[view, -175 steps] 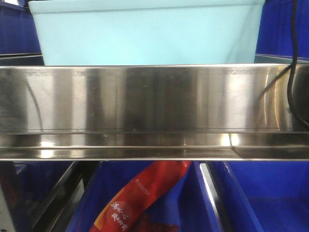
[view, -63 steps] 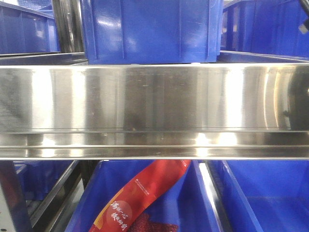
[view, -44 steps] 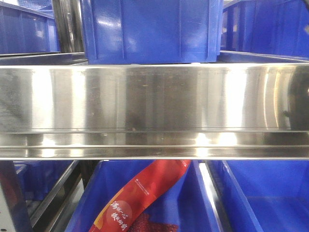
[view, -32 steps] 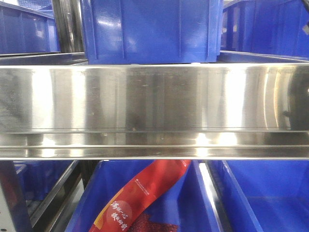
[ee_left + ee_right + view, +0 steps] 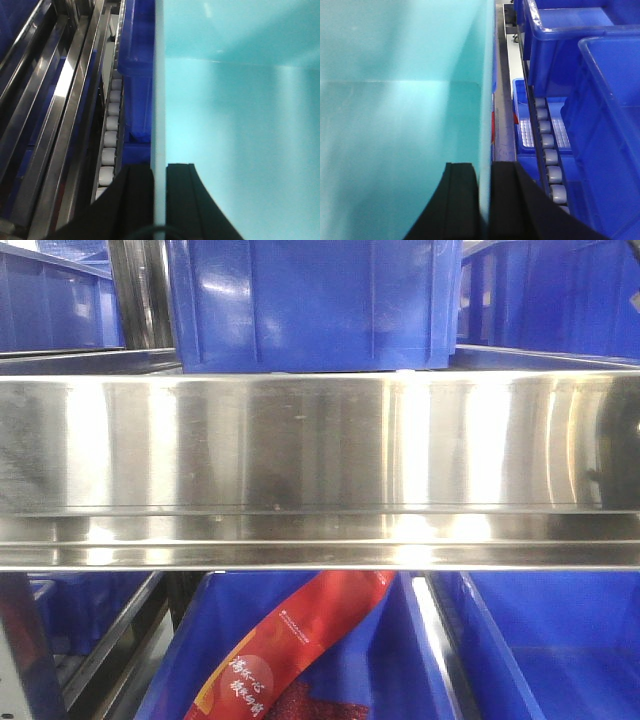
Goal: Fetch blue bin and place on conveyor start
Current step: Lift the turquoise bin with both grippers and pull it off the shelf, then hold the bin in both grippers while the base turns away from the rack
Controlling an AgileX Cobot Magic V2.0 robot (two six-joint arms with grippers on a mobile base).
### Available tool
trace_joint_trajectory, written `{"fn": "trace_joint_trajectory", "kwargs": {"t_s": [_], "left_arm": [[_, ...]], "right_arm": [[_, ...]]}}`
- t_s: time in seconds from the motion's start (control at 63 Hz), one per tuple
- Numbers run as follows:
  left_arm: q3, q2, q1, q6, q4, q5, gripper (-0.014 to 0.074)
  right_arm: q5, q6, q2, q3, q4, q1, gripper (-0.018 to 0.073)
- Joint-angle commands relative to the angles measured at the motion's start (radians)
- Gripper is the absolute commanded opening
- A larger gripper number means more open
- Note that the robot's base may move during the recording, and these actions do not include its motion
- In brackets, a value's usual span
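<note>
Three camera views of a storage rack. Front view: the shiny front lip of a stainless-steel shelf (image 5: 320,470) runs the full width at mid-height and fills most of the picture. A dark blue bin (image 5: 310,300) stands on it at top centre, with more dark blue plastic behind it on both sides. Under the shelf, a red packet (image 5: 290,650) lies tilted in a lower blue tub (image 5: 385,650). The packet carries white Chinese characters and a fine line of print, too small to read. The arms and the light turquoise tub show only in the wrist views. Left wrist view: the blue bin (image 5: 240,125), light turquoise and unmarked, fills the right half, seen from above into its smooth inside. Its thin side wall runs straight up the picture. The left gripper (image 5: 159,200) straddles that wall at the bottom edge, one black finger outside and one inside, jaws narrowed onto the wall. Just left of the wall are dark blue plastic, a roller track (image 5: 110,135) of pale rollers and steel rails (image 5: 55,110), leaving little open room. Right wrist view: the bin's inside fills the left half, and the right gripper (image 5: 484,200) pinches the opposite wall the same way. To its right is a narrow gap, then a second roller track (image 5: 547,150) and tall dark blue tubs (image 5: 600,100) close alongside.
</note>
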Motion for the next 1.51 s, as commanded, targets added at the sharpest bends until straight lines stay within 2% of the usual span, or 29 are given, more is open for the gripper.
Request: {"fn": "trace_joint_trajectory", "kwargs": {"t_s": [0.0, 0.333, 0.492, 1.491], "left_arm": [[-0.013, -0.014, -0.018, -0.001, -0.03, -0.045, -0.0111], [-0.013, -0.014, -0.018, -0.001, -0.03, -0.045, -0.0111], [-0.013, -0.014, -0.018, -0.001, -0.007, -0.045, -0.0111], [-0.013, -0.014, -0.018, -0.001, -0.007, -0.045, -0.0111]], "right_arm": [[-0.058, -0.003, -0.01, -0.011, 0.005, 0.012, -0.0163], [-0.059, -0.003, -0.01, -0.011, 0.005, 0.012, -0.0163], [-0.059, -0.003, -0.01, -0.011, 0.005, 0.012, -0.0163], [-0.031, -0.003, -0.01, -0.011, 0.018, 0.012, -0.0163]]}}
